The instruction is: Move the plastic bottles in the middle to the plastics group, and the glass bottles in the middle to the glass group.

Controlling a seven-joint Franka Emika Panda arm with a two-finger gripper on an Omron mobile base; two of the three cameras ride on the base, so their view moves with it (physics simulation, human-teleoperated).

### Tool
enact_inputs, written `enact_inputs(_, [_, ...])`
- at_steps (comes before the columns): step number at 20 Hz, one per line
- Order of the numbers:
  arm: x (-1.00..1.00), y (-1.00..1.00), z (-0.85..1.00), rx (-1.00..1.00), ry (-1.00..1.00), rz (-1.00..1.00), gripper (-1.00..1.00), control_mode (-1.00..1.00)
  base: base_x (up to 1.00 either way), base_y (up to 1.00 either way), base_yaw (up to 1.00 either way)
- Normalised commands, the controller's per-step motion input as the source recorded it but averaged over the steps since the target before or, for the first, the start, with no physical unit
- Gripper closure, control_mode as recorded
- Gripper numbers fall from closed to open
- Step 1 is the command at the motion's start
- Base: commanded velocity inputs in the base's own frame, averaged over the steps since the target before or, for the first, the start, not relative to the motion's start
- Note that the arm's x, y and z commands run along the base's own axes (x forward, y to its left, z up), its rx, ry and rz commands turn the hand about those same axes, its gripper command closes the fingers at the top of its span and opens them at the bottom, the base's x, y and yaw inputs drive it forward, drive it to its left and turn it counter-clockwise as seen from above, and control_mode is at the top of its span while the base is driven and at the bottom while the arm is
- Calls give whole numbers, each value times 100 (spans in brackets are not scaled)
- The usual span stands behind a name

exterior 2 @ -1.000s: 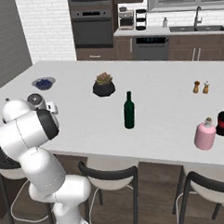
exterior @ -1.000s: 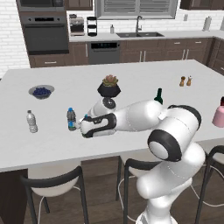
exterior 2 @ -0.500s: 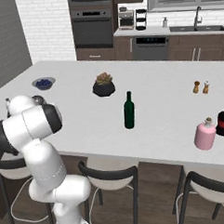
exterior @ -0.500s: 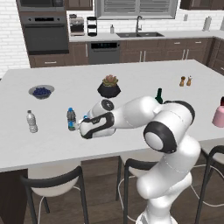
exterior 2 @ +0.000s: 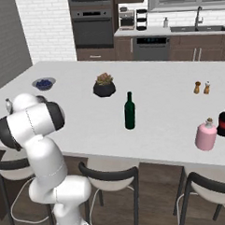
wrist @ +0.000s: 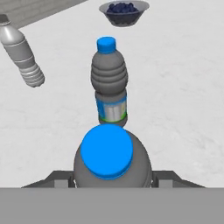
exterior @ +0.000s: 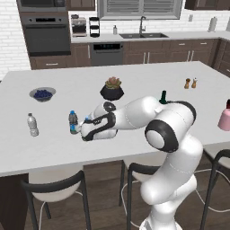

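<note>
My gripper (wrist: 112, 178) is shut on a small clear water bottle with a blue cap (wrist: 107, 151), which I see from above between the dark fingers (wrist: 57, 179). Over the counter's left part, the gripper (exterior: 85, 129) holds it just right of the plastics group. That group is a standing blue-label bottle (wrist: 109, 83) (exterior: 72, 122) and a pale grey-white bottle (wrist: 19, 51) (exterior: 32, 124). The dark-green bottle (exterior 2: 129, 111) stands mid-counter, its top (exterior: 163, 96) showing behind my arm. The pink bottle (exterior 2: 205, 134) (exterior: 224, 117) sits beside the dark reddish-black glass bottle (exterior 2: 224, 120) at the right.
A bowl of blueberries (exterior: 42, 93) (wrist: 124, 11) lies beyond the plastic bottles. A black plant pot (exterior: 112, 88) (exterior 2: 104, 86) stands behind my forearm. Two orange shakers (exterior: 190, 83) (exterior 2: 202, 87) are at the far right. Stools (exterior 2: 108, 175) line the near counter edge (exterior: 45, 161).
The hand with the held bottle has edged a little left and down toward the standing blue-label bottle. The elbow has swung forward. No other bottle has moved.
</note>
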Motion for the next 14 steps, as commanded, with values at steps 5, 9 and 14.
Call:
enact_inputs(5, [6, 0, -25, 0, 0, 0, 100, -100, 0, 0, 0])
enact_inputs(9, [5, 2, -27, 0, 0, 0, 100, -100, 0, 0, 0])
enact_inputs(14, [4, 1, -23, 0, 0, 0, 100, -100, 0, 0, 0])
